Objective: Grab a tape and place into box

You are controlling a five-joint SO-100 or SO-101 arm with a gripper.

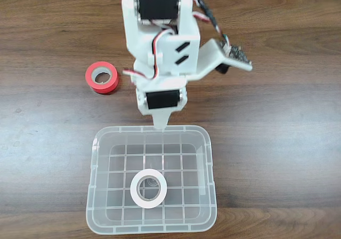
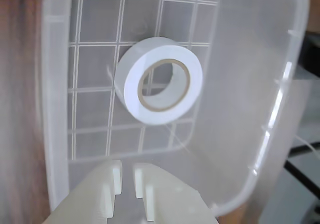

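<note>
Brown wood-grain table (image 1: 277,143), clear box (image 1: 98,196) holding white tape (image 1: 148,189).

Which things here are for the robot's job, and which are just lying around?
For the job:
- white tape, lying flat inside the box
- box, clear plastic, on the table
- gripper, holding nothing, its fingers nearly together above the box's near end

Just lying around:
- red tape, on the table outside the box
- table, wooden
</note>
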